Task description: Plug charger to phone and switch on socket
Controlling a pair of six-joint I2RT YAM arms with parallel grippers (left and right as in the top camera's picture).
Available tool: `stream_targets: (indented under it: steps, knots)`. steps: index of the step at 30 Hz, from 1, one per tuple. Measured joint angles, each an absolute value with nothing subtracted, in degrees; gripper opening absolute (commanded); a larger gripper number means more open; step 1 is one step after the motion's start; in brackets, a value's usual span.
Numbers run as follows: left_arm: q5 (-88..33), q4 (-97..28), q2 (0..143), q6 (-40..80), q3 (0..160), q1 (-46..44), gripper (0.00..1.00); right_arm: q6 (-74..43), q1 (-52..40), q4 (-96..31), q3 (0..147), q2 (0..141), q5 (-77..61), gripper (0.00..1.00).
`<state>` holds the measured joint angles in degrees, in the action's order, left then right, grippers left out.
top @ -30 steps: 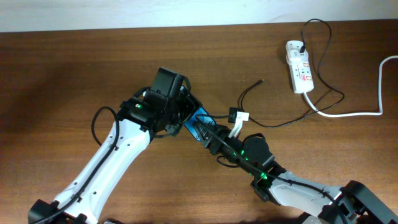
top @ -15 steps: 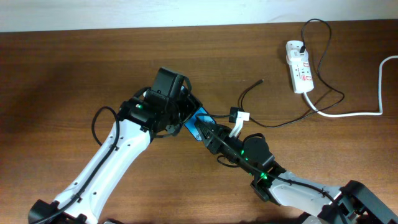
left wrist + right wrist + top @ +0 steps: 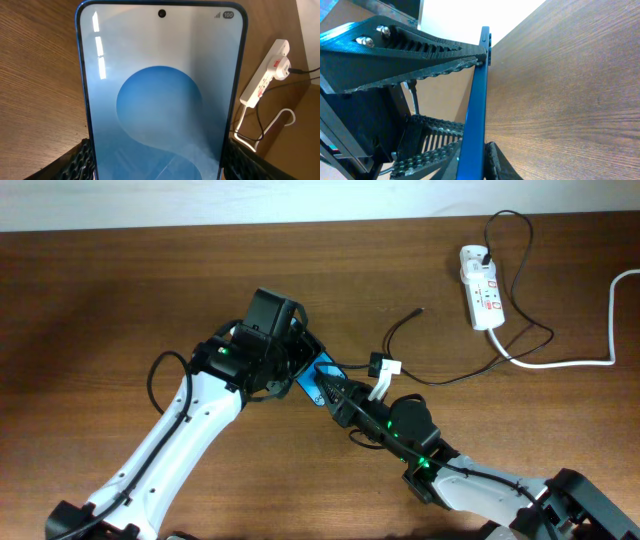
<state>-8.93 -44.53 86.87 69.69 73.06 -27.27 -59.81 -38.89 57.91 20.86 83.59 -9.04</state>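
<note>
Both the left gripper and right gripper have jaws closed on the phone, but the charger lies loose on the desk and the socket waits untouched.

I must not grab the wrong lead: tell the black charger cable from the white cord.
The charger cable is thin and black; the white cord is thick. The cable's free tip lies on the table; the cord runs off the right edge. Both run from the power strip.
</note>
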Motion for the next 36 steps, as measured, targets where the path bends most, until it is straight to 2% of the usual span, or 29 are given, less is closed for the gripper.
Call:
stream_targets:
  steps: [8, 20, 21, 23, 25, 36]
  knots:
    - [-8.36, -44.77, 86.87, 69.76, 73.06, -27.38, 0.42, -59.22, -38.89, 57.43, 20.86, 83.77, -8.82, 0.05]
    - [-8.12, -45.63, 86.85, 70.15, 73.06, -27.38, 0.76, -59.11, -38.89, 57.36, 20.84, 83.96, -9.13, 0.04]
    - [-8.12, -45.67, 86.85, 70.15, 73.06, -27.38, 0.80, -59.18, -38.89, 57.34, 20.84, 83.96, -9.19, 0.04]
    - [-8.10, -46.17, 86.85, 70.39, 73.06, -27.35, 0.95, -59.35, -38.96, 57.23, 20.84, 83.96, -9.54, 0.05]
    - [-8.12, -46.65, 86.85, 69.93, 73.06, -27.35, 0.99, -59.59, -39.05, 57.19, 20.84, 83.96, -9.74, 0.04]
    - [-8.29, -47.53, 86.87, 62.17, 73.06, -27.38, 1.00, -68.12, -35.55, 53.67, 20.84, 83.96, -13.91, 0.04]
